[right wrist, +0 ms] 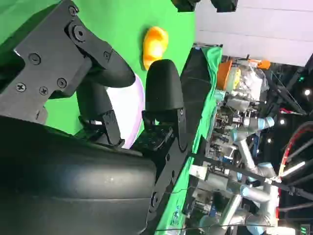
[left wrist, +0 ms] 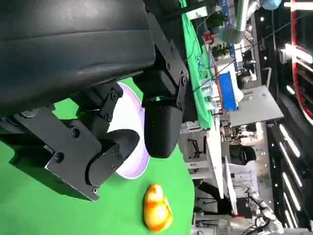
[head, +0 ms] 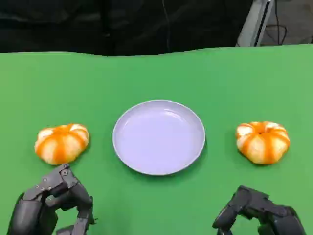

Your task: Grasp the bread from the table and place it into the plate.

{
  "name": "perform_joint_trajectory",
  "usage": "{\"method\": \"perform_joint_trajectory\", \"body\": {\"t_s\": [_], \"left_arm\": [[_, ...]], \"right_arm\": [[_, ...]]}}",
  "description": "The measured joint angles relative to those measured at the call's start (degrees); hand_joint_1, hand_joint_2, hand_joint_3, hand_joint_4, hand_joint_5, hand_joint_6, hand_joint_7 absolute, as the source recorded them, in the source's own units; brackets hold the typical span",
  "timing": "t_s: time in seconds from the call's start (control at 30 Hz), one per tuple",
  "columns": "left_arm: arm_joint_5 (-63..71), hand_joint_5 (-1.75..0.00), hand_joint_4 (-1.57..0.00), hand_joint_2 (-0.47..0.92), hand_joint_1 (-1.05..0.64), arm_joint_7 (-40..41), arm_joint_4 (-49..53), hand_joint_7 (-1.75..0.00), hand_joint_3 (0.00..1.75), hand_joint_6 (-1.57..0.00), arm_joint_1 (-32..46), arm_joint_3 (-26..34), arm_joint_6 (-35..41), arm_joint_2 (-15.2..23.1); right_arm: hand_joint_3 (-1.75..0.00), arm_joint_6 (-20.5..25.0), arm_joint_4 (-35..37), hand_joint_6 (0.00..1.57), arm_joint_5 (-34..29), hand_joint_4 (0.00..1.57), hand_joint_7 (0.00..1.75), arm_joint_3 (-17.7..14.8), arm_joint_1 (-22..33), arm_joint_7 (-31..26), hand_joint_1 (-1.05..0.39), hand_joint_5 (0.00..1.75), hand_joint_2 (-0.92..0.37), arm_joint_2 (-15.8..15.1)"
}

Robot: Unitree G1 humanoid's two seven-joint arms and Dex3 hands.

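Bread near left hand: a round orange-and-white striped bun [head: 62,143] lies on the green tabletop [head: 156,73], just beyond the left fingers and apart from them.
Bread near right hand: a second striped bun [head: 262,141] of the same kind lies beyond the right fingers, a little farther off, with bare green between them.
Plate: a pale lilac round plate [head: 159,136] sits between the two buns, beyond and inward of both sets of fingers; nothing lies in it.
Left hand: the left hand [head: 51,205] hovers above the near edge of the tabletop; its fingers [head: 73,188] are bent and apart, holding nothing. In the left wrist view the fingers [left wrist: 161,127] reach toward the plate [left wrist: 134,166], with the far bun [left wrist: 157,208] past the fingertips.
Right hand: the right hand [head: 259,213] hovers above the near edge too; its fingers [head: 234,208] are curled downward but apart, nothing between them. In the right wrist view the fingers [right wrist: 164,93] point toward the plate edge [right wrist: 132,105] and the far bun [right wrist: 155,43].
In the way: nothing stands between either bun and the fingers nearest it, nor between either bun and the plate.
Surroundings: a dark backdrop lies beyond the far tabletop edge; the wrist views show other green-covered tables and lab equipment [left wrist: 230,93], blurred.
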Motion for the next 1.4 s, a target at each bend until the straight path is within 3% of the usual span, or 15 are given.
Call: {"method": "perform_joint_trajectory", "body": {"t_s": [0.63, 0.7, 0.73, 0.8, 0.87, 1.03, 1.1, 1.13, 1.2, 1.3, 1.4], "left_arm": [[-0.06, -1.75, -0.84, 0.48, -0.02, 0.0, 0.0, -1.65, 1.23, -0.73, 0.0, 0.01, 0.0, 0.0], [-0.16, -1.56, -0.67, 0.59, -0.01, -0.05, 0.0, -1.22, 1.02, -0.64, -0.11, 0.08, 0.19, 0.1], [-0.3, -1.54, -0.65, 0.6, -0.01, -0.12, 0.0, -1.15, 0.99, -0.64, -0.44, 0.34, 0.6, 0.46], [-0.49, -1.2, -0.56, 0.68, -0.09, -0.33, 0.0, -0.69, 0.71, -0.59, -1.73, 1.54, 1.74, 1.71], [1.15, -1.03, -0.52, 0.74, -0.12, -0.32, -0.09, -0.43, 0.53, -0.61, -3.13, 2.56, 3.6, 3.96], [4.41, -0.91, -0.46, 0.79, -0.18, -0.31, -0.9, -0.26, 0.39, -0.59, -4.32, 3.35, 6.6, 6.92], [6.04, -0.57, -0.37, 0.89, -0.33, -0.22, -1.4, -0.09, 0.11, -0.47, -4.56, 3.31, 7.93, 7.35], [8.77, -0.52, -0.37, 0.9, -0.35, -0.16, -1.95, -0.06, 0.07, -0.46, -5.22, 3.3, 9.85, 8.59], [12.73, -0.47, -0.36, 0.92, -0.37, 0.22, -2.97, -0.04, 0.04, -0.45, -6.99, 3.64, 13.33, 11.23], [16.22, -0.34, -0.17, 0.92, -0.52, 0.73, -4.68, -0.01, 0.05, -0.26, -8.78, 3.48, 15.45, 12.71], [27.65, -0.3, -0.11, 0.91, -0.58, 0.38, -5.05, 0.0, 0.04, -0.22, -12.18, 1.86, 19.43, 19.32]], "right_arm": [[-1.4, 0.0, 0.0, 0.8, 0.0, 0.74, 1.34, 0.0, 0.0, -0.02, -0.07, 1.61, -0.28, -0.01], [-1.4, 0.0, -0.02, 0.8, 0.0, 0.74, 1.34, 0.01, 0.01, -0.03, -0.07, 1.61, -0.28, -0.01], [-1.4, 0.0, -0.05, 0.8, 0.0, 0.74, 1.34, 0.06, 0.04, -0.04, -0.08, 1.61, -0.28, 0.0], [-1.4, 0.01, -0.2, 0.8, 0.01, 0.74, 1.34, 0.18, 0.15, -0.04, -0.08, 1.61, -0.28, 0.02], [-1.4, 0.03, -0.33, 0.8, 0.01, 0.74, 1.34, 0.42, 0.24, -0.06, -0.08, 1.61, -0.29, 0.05], [-1.4, 0.05, -0.37, 0.8, -0.03, 0.74, 1.35, 0.74, 0.4, -0.2, -0.08, 1.62, -0.29, 0.08], [-1.39, 0.06, -0.38, 0.8, -0.04, 0.74, 1.35, 0.8, 0.43, -0.28, -0.08, 1.62, -0.28, 0.11], [-1.39, 0.08, -0.38, 0.8, -0.07, 0.74, 1.35, 0.86, 0.36, -0.34, -0.08, 1.62, -0.28, 0.15], [-1.4, 0.09, -0.38, 0.8, -0.16, 0.74, 1.34, 1.07, 0.12, -0.37, -0.08, 1.61, -0.28, 0.2], [-1.4, 0.09, -0.38, 0.8, -0.19, 0.74, 1.34, 1.19, 0.12, -0.52, -0.08, 1.61, -0.28, 0.25], [-1.4, 0.1, -0.35, 0.8, -0.45, 0.75, 1.34, 1.29, -0.09, -0.66, -0.08, 1.61, -0.28, 0.3]]}}
